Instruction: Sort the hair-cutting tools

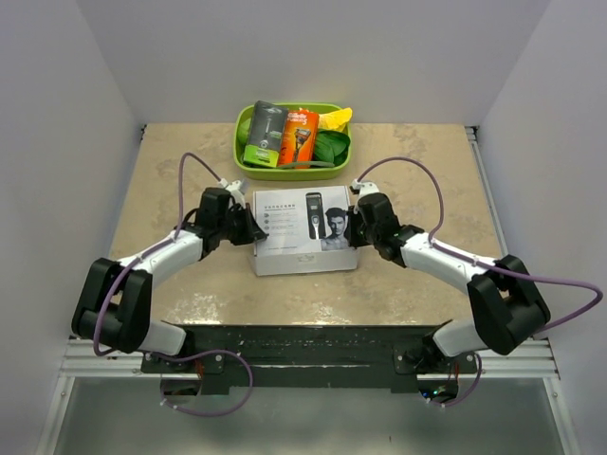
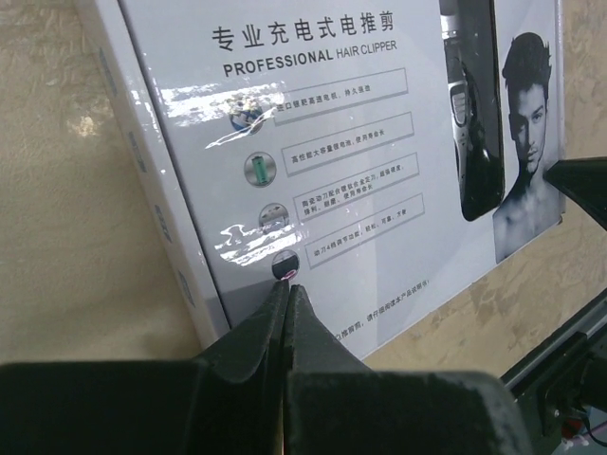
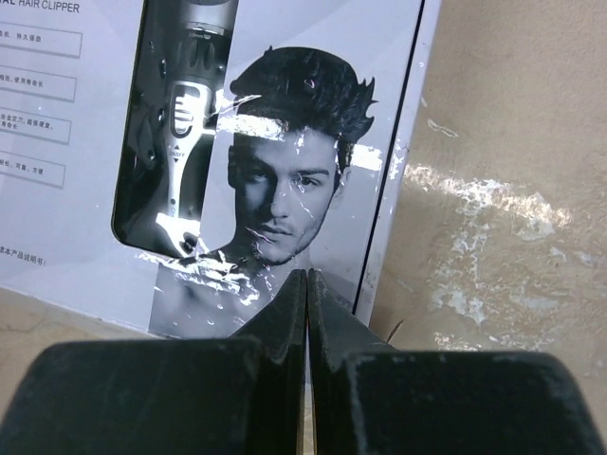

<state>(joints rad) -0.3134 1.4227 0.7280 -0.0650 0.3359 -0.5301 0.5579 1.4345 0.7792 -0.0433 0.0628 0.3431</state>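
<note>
The hair-cutting tools are out of view; only a printed clipper shows on a closed white hair-clipper box (image 1: 303, 232) lying flat mid-table. My left gripper (image 1: 257, 231) is at the box's left edge, fingers pressed together and holding nothing. In the left wrist view its tips (image 2: 287, 284) hover over the lid (image 2: 332, 142) near that edge. My right gripper (image 1: 354, 230) is at the box's right edge, also shut and empty. In the right wrist view it (image 3: 307, 275) points at the lid's corner with the man's portrait (image 3: 285, 190).
A green basket (image 1: 285, 173) stands at the back centre. It holds a grey-and-green razor package (image 1: 266, 133), an orange razor package (image 1: 300, 136) and yellow and green items. Grey walls close in the table on three sides. The arms' black base rail (image 1: 303, 346) runs along the near edge.
</note>
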